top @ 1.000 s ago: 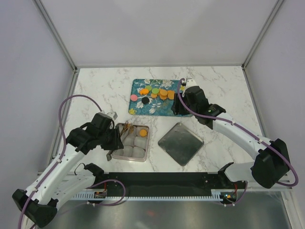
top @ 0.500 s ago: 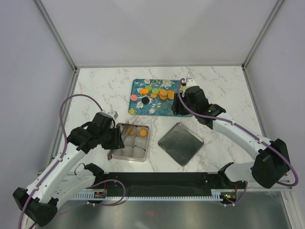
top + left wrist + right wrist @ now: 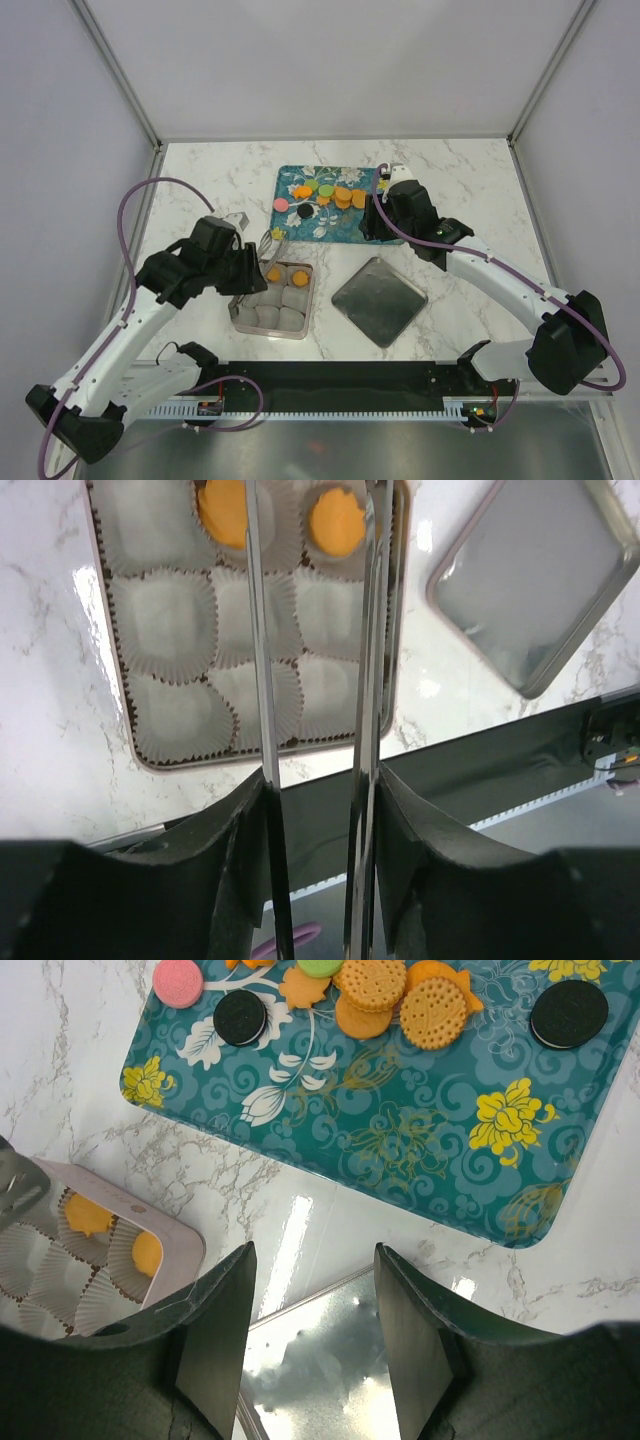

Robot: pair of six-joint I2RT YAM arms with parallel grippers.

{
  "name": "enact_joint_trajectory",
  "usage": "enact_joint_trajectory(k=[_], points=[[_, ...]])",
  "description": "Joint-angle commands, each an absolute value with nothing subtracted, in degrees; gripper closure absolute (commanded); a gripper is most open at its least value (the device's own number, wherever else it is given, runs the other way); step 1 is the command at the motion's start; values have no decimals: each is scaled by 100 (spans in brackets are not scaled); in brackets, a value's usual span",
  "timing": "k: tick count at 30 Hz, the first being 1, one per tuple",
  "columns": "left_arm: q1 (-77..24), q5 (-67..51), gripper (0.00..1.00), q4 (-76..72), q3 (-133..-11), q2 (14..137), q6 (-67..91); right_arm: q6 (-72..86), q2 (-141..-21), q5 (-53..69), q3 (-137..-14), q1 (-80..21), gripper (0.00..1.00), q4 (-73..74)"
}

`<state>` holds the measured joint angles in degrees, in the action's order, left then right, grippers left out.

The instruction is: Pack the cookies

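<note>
L jaws: long thin blades, apart, nothing seen btwn them; tips run off the far edge of the wrist view.
L gripper [image 3: 268,240]: hangs over far end of box [image 3: 150,763], above 2 orange cookies [image 3: 337,522] sitting in far-row cups [image 3: 165,625]; other cups empty.
R jaws: apart, empty.
R gripper [image 3: 312,1260]: over table [image 3: 60,1020], just near of tray [image 3: 420,1130], btwn tray and lid [image 3: 379,300].
Cookies: most on tray's far side, overlapping: orange, black, pink, green.
Lid: flat on table, right of box, not touching it.
Risk 1: blades dip, snag crinkled cups, drag them or flip the boxed cookies.
Risk 2: overlapping pile, so R may pinch two or shove one off tray.
Risk 3: arms meet btwn tray and box and clash.
</note>
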<state>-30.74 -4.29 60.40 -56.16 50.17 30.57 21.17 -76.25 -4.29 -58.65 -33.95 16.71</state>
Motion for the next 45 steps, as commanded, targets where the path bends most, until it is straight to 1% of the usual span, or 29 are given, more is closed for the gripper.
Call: enact_joint_trajectory(k=[1, 9, 16, 20, 28, 38, 45], points=[[-3094, -185, 50, 5591, -6108, 5492, 2813, 2101, -7620, -431, -5950, -3410, 41, 1450], [-3032, -53, 40, 4782, -6740, 6924, 2329, 2092, -7532, -448, -5898, -3401, 41, 1459], [-2988, -18, 38, 4368, -7233, 8015, 2118, 2083, -7471, -483, -5871, -3401, 41, 1459], [-2971, 228, 40, 4289, -7479, 8585, 1969, 2074, -7488, -466, -5880, -3401, 41, 1459], [-2927, 378, 41, 4166, -7725, 9262, 1828, 2074, -7488, -466, -5880, -3401, 41, 1450], [-2927, 343, 44, 3964, -7892, 9791, 1802, 2074, -7479, -457, -5845, -3401, 41, 1450], [-2927, 316, 48, 3920, -7901, 9888, 1793, 2065, -7479, -466, -5845, -3393, 41, 1450]])
